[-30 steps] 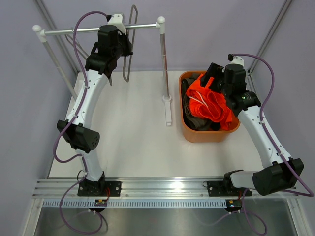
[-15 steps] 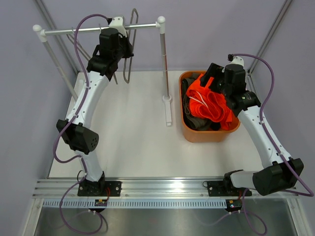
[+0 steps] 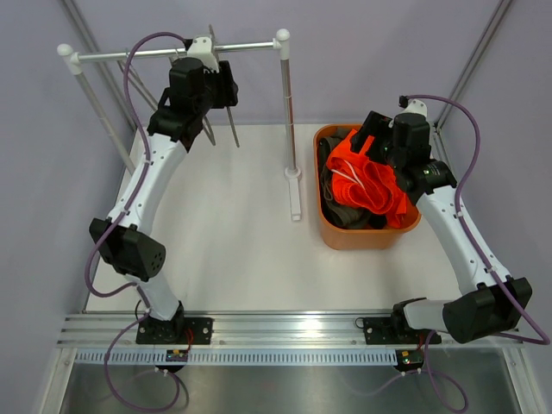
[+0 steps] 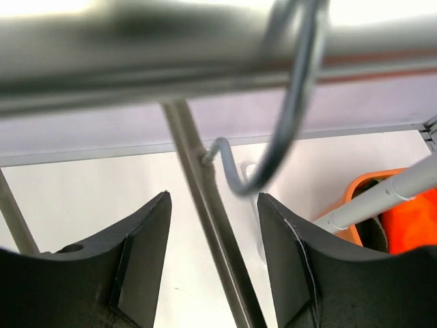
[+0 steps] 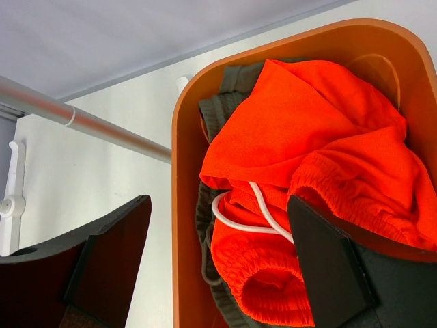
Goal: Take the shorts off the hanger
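Note:
The bright orange shorts (image 3: 369,183) (image 5: 321,130) lie bunched on top in the orange bin (image 3: 362,239), with olive-grey shorts (image 3: 333,191) (image 5: 217,113) under them. A bare metal wire hanger (image 3: 234,128) hangs by its hook (image 4: 295,102) from the rail (image 3: 250,45). My left gripper (image 3: 222,90) (image 4: 213,198) is up at the rail and open; a hanger wire (image 4: 205,205) passes between its jaws without touching either. My right gripper (image 3: 371,138) (image 5: 218,201) hovers open over the bin's left part, holding nothing.
The rail stands on a slanted left pole (image 3: 103,112) and a right post (image 3: 287,112) with a white foot (image 3: 296,198) just left of the bin. The rail (image 4: 136,68) runs close above my left fingers. Purple walls enclose the white table (image 3: 224,241).
My left gripper has opened and let go of the hanger wire, and the arm has shifted slightly sideways. The hanger has swung to hang edge-on. The right arm is still.

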`<state>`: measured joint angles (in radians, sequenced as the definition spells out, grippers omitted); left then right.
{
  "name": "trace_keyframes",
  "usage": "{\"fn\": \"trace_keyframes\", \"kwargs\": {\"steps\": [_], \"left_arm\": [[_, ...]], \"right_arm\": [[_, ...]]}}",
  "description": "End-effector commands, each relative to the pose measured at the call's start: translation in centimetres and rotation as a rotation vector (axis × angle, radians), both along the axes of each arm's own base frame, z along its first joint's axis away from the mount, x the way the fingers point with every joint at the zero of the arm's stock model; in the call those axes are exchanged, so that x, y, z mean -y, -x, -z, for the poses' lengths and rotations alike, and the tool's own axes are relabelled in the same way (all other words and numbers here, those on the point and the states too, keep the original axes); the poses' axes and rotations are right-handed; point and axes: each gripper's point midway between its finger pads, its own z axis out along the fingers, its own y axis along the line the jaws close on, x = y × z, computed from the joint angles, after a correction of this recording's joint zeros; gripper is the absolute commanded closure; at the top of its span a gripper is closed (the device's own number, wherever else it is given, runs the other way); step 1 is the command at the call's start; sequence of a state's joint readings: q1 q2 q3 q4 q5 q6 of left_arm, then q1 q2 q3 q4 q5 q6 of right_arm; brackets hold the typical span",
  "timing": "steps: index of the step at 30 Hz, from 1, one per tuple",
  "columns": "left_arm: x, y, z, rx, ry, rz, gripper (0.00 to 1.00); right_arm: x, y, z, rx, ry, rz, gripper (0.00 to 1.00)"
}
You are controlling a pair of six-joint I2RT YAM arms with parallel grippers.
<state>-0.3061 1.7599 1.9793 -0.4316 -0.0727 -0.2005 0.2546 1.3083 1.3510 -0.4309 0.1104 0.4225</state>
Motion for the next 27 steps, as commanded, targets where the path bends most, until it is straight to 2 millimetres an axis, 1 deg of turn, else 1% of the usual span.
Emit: {"fn": "trace_keyframes", "kwargs": {"steps": [1,2,3,5,7,9,11,12,14,18,19,20,21,22,23,25,26,27], "left_arm": [[-0.5,2.0,-6.7,0.2,0.042,0.02,0.41],[-0.7,2.7,-7.4,0.218,0.046,0.024,0.39],[-0.6,2.8,-7.1,0.214,0.041,0.032,0.39],[-0.7,3.6,-7.9,0.232,0.04,0.04,0.39],[-0.8,4.0,-7.9,0.226,0.034,0.045,0.38],[-1.0,4.7,-8.4,0.23,0.034,0.048,0.37],[-1.1,5.1,-8.1,0.22,0.027,0.052,0.37],[-1.2,5.5,-8.3,0.223,0.026,0.053,0.36],[-1.2,5.8,-7.7,0.213,0.016,0.059,0.36],[-1.4,7.0,-7.8,0.219,0.03,0.065,0.35],[-1.6,7.6,-8.7,0.244,0.041,0.064,0.35],[-1.6,7.9,-8.4,0.242,0.046,0.066,0.35],[-1.7,8.2,-8.7,0.251,0.054,0.065,0.35],[-1.8,8.6,-9.3,0.271,0.066,0.064,0.35],[-1.6,9.6,-10.1,0.29,0.078,0.09,0.35],[-1.4,10.7,-11.0,0.309,0.097,0.112,0.35],[-1.2,11.8,-11.9,0.329,0.11,0.137,0.34],[-0.7,12.4,-12.2,0.33,0.125,0.156,0.32]], "right_arm": [[-0.3,0.5,-2.2,0.074,-0.019,-0.023,0.1],[-0.4,0.6,-2.3,0.074,-0.019,-0.024,0.1],[-0.3,0.5,-2.3,0.074,-0.019,-0.023,0.1],[-0.3,0.6,-2.2,0.071,-0.017,-0.02,0.1],[-0.2,0.7,-2.2,0.07,-0.015,-0.019,0.1],[-0.2,0.8,-2.2,0.07,-0.014,-0.018,0.1],[0.0,0.9,-2.0,0.065,-0.009,-0.012,0.1],[0.0,0.9,-2.0,0.065,-0.009,-0.012,0.1],[0.1,1.1,-2.1,0.065,-0.006,-0.009,0.1],[0.3,1.5,-2.3,0.069,-0.002,-0.005,0.1],[0.5,1.7,-2.4,0.071,-0.002,-0.002,0.1],[0.5,1.9,-2.7,0.077,0.002,-0.004,0.1],[0.6,2.0,-2.8,0.08,0.001,-0.004,0.1],[0.7,2.4,-3.3,0.091,0.002,-0.005,0.1],[0.8,2.7,-3.4,0.092,0.01,-0.005,0.09],[1.1,3.3,-4.1,0.111,0.012,-0.004,0.08],[1.1,3.6,-4.4,0.116,0.015,-0.008,0.07],[1.1,3.9,-4.4,0.118,0.015,-0.013,0.06]]}}
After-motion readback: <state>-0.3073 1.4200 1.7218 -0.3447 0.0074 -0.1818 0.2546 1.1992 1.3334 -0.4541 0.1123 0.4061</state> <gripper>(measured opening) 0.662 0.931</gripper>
